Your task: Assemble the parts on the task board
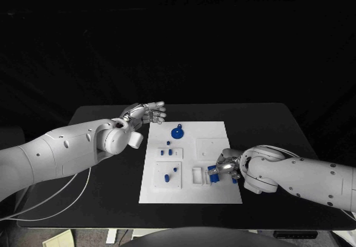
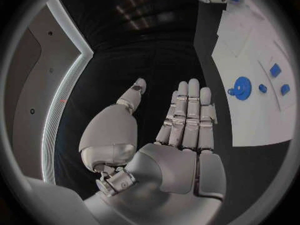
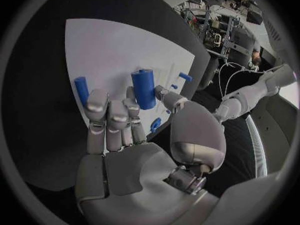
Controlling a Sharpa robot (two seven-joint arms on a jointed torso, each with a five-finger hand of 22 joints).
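**Q:** One part is in play just now — what is it, and how would it handle?

**A:** It is a small blue cylinder [image 3: 143, 88], on its side, pinched between the thumb and fingertips of the right robot hand [image 1: 223, 168]. It looks like rigid moulded plastic: light, stiff and smooth, so likely to slip or twist if taken at its rounded end. My judgement is that the straight side wall is the place to hold it, which is where the fingertips sit.

**Q:** Where is it relative to that robot hand?

**A:** Right at the fingertips, ahead of the palm, over the near right corner of the white task board [image 1: 215, 128]. A thinner blue peg [image 3: 81, 90] lies just beyond the fingers on the other side. Whether the cylinder is already seated in the board I cannot tell.

**Q:** And further out?

**A:** A round blue disc with a tab [image 1: 177, 132] lies near the board's far edge, closest to the left robot hand [image 1: 147, 112]. That robot hand is released, fingers straight and grasping nothing, hovering over the black surface [image 1: 260, 118] beside the board's far left corner.
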